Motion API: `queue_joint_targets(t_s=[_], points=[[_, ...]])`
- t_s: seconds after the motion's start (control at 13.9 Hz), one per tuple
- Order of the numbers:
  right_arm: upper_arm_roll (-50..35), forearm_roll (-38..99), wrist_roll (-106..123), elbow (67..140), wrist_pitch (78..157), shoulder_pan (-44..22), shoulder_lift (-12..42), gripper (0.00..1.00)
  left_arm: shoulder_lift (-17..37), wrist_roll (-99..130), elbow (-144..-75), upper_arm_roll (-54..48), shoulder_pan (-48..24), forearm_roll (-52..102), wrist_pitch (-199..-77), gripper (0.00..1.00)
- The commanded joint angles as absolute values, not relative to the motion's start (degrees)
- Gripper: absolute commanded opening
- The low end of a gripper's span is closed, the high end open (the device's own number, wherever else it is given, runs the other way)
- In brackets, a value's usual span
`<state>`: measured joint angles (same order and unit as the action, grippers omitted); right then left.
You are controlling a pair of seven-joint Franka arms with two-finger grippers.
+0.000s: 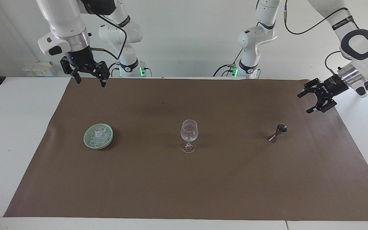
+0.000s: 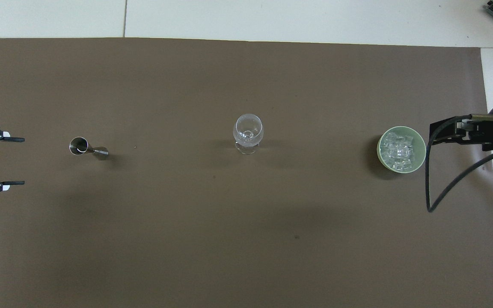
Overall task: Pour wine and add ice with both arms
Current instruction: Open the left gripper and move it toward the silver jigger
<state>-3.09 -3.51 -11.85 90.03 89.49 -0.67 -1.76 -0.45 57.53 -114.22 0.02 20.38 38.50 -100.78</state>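
Ice (image 1: 98, 137) heaped in green bowl (image 1: 88, 144) toward right arm's end of brown mat (image 1: 184, 191), wine glass (image 1: 189, 131) upright mid-mat, metal jigger (image 1: 277, 133) toward left arm's end, left gripper (image 1: 306, 103) raised near jigger, fingers spread, empty, right gripper (image 1: 89, 83) raised over mat edge, fingers apart, empty

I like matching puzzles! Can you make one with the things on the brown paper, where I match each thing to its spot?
Things:
1. small clear ice cubes
2. clear stemmed wine glass
3. small metal hourglass-shaped measuring cup
4. left arm's black claw

Spots:
A. up in the air, open, near the measuring cup's end
B. heaped in the pale green round bowl
C. standing at the left arm's end of the paper
D. standing empty in the middle

Pairs: 1-B, 2-D, 3-C, 4-A
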Motion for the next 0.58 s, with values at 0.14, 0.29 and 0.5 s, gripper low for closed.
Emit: queue_joint_targets(t_s=[0.14,0.29,0.5], points=[[-3.25,-3.25,-10.28,91.32,89.03,-0.26,-3.08,1.00,-2.37,58.36,-124.17,-0.53,24.07,48.32,-108.53,1.00],[-3.25,-3.25,-10.28,91.32,89.03,-0.26,-3.08,1.00,-2.37,58.27,-127.60,-0.53,24.61,53.32,-111.35,1.00],[-3.25,-3.25,-10.28,91.32,89.03,-0.26,-3.08,1.00,-1.50,58.10,-131.47,-0.61,25.84,61.33,-114.07,1.00]])
